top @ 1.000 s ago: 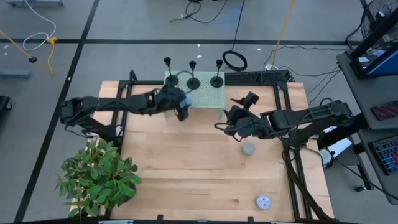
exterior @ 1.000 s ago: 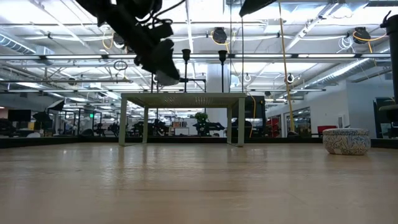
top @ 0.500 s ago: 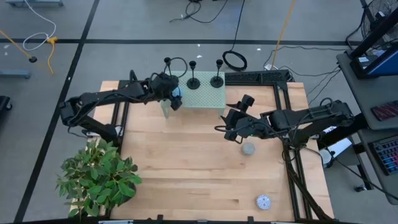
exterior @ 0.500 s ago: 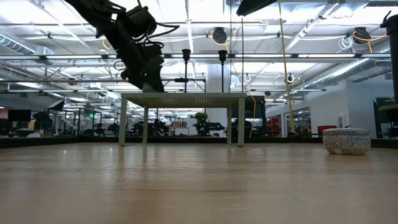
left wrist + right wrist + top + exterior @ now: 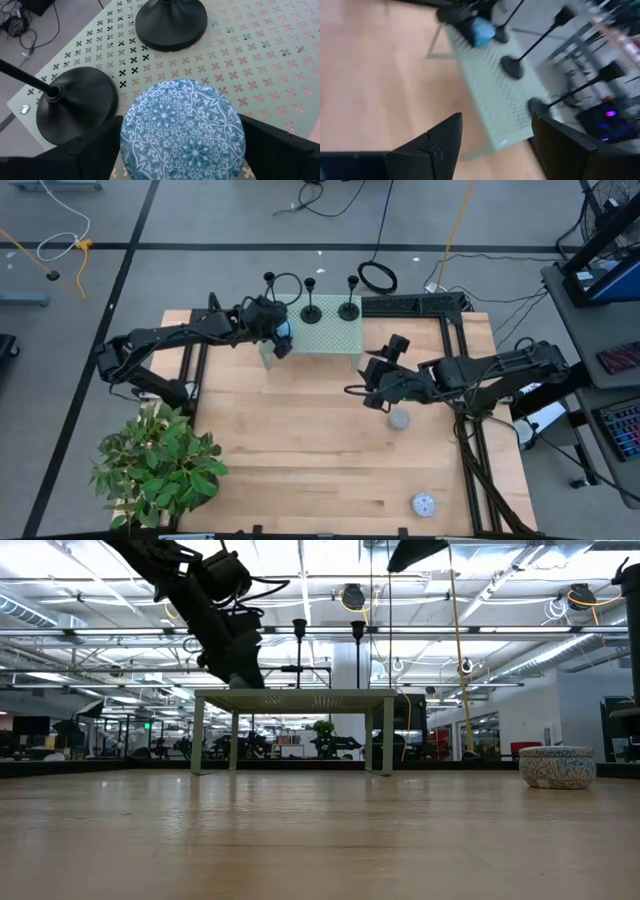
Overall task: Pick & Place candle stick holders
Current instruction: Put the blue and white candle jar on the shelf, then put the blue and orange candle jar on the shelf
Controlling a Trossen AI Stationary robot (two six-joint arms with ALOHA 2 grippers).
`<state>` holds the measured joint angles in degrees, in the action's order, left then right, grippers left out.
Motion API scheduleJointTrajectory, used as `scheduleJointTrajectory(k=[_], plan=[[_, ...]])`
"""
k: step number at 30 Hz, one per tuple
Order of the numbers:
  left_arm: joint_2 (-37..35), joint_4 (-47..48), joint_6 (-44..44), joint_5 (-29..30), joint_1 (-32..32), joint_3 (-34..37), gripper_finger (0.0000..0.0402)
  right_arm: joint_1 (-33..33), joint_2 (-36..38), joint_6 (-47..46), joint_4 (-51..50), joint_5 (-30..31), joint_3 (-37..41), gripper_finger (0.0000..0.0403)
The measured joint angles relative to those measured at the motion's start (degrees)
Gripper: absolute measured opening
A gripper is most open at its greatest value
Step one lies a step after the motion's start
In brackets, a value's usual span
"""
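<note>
Three black candle stick holders (image 5: 311, 311) stand by their round bases on a pale green perforated stand (image 5: 335, 337) at the table's far side. Two of the bases (image 5: 75, 102) show in the left wrist view. My left gripper (image 5: 281, 336) is over the stand's left near corner, next to the leftmost holder (image 5: 273, 308), shut on a blue patterned round piece (image 5: 183, 132). My right gripper (image 5: 371, 394) is open and empty above the table, right of centre, on the near side of the stand. My left gripper pinches the blue patterned round piece by its two opposite sides (image 5: 127, 145), one finger (image 5: 97, 152) on each. The fingers slant down from the table's left. The piece is level, its patterned top up, at the stand's top; whether it rests there I cannot tell.
A small grey round thing (image 5: 400, 419) lies near my right gripper. A patterned ball-like piece (image 5: 423, 504) lies at the near right. A potted plant (image 5: 155, 465) stands at the near left corner. A small patterned bowl (image 5: 557, 766) shows in the low view.
My left gripper has gone toward the far edge and down with the blue round piece, from off the stand's near edge to over its left near corner, then kept still. My right gripper has shifted slightly toward the near edge.
</note>
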<state>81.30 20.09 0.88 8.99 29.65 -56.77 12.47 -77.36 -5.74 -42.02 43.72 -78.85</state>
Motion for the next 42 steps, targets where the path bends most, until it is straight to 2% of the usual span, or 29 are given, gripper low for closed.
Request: scheduleJointTrajectory(k=[5, 8, 14, 18, 23, 28, 36, 42], plan=[[-2.23, 1.0, 1.87, 0.02, -0.34, 0.02, 0.0393, 0.02, 0.07, -5.64, -2.33, -7.7, 2.66, 0.0233], [-4.93, 1.24, 2.03, 0.0, -0.96, 0.04, 0.0393, 0.04, -0.02, -9.43, -2.05, -8.05, 6.62, 0.0233], [-10.7, 1.08, 1.95, 0.0, -3.51, 0.02, 0.038, 0.02, -0.02, -15.73, 0.63, -8.3, 15.88, 0.0233], [-14.3, 0.73, 1.91, -0.09, -5.83, 0.02, 0.0369, 0.02, 0.02, -22.52, 0.53, -10.24, 19.32, 0.0233], [-17.3, 0.79, 1.82, -0.11, -9.2, 0.02, 0.0353, 0.31, 0.07, -28.91, -0.88, -15.6, 21.06, 0.0233], [-18.12, 0.88, 1.84, -0.18, -12.39, 0.02, 0.0336, 1.8, 0.06, -30.65, -1.8, -19.8, 24.44, 0.0233], [-17.53, 0.9, 1.85, -0.11, -15.52, 0.02, 0.0311, 5.54, 1.7, -37.34, -6.67, -19.74, 27.06, 0.0233], [-17.55, 0.68, 1.39, 0.02, -15.63, 0.02, 0.0296, 11.27, 8.58, -43.44, -6.96, -17.15, 33.17, 0.0233]])
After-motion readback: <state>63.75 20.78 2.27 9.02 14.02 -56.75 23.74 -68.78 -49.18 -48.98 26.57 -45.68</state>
